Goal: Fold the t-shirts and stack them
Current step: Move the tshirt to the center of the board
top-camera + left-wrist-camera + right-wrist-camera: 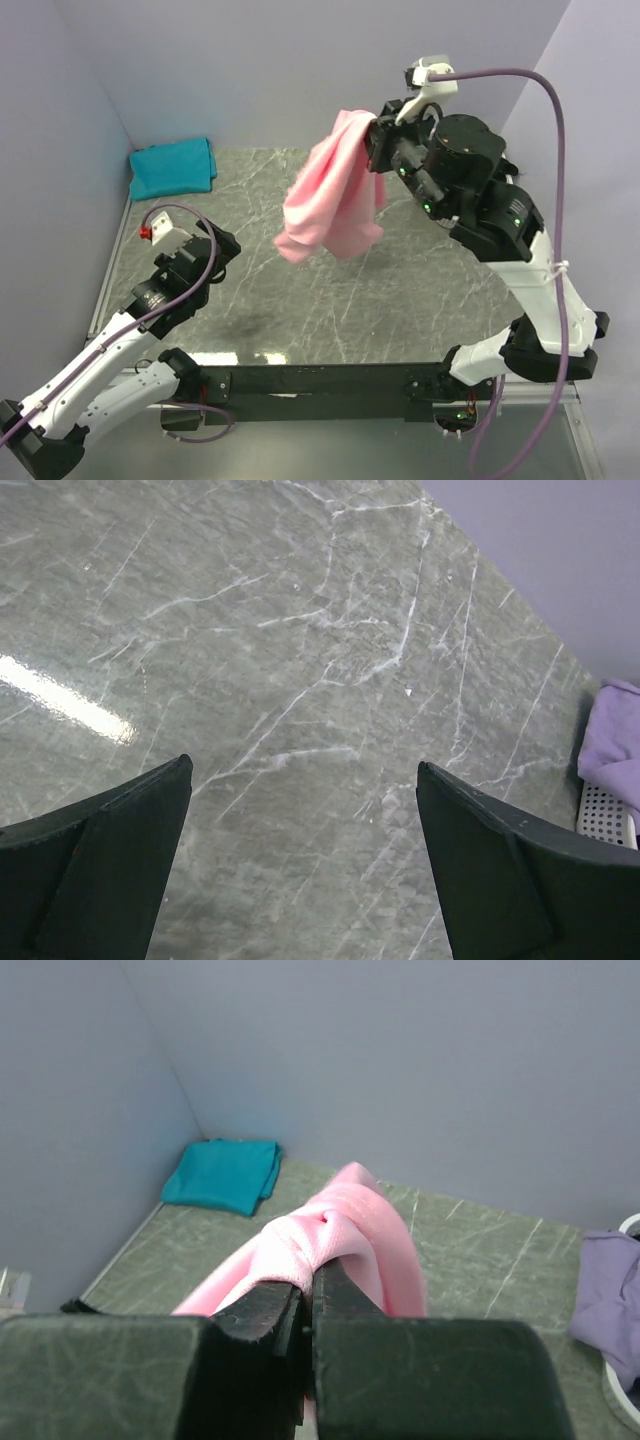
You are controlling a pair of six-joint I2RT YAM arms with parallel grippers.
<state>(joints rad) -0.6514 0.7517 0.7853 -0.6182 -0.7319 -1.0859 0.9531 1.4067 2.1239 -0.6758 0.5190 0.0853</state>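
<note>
The table (420, 300) has a grey-green top with a marble pattern and thin white veins, and near its front edge there is a bright stripe of reflected light. Plain walls (300, 60) of a pale lilac-grey colour close it on the left side, at the back and on the right side, so the place looks like a small booth. In the far left corner of the table, close to both walls, lies the teal t-shirt (172, 168), folded into a flat, rather neat packet. The light pink t-shirt (330, 200) is not on the table: it hangs bunched from the right hand (308, 1295), which is raised over the far middle part of the table, and the two dark fingers are pressed together on a thick fold of the pink cloth. The rest of this shirt falls down in loose folds, and from above I cannot tell whether its lowest edge touches the table or hangs free; its collar and sleeves cannot be made out in the bundle. The left hand (302, 765) is low over the near left part of the table, its fingers spread wide with only bare marble between them. At the right side a lavender t-shirt (605, 1295) lies crumpled over the rim of a white basket (605, 815) with small holes. Both are cut by the picture edge in the two wrist views, and in the top view the right arm hides them, so what is inside the basket cannot be seen.
</note>
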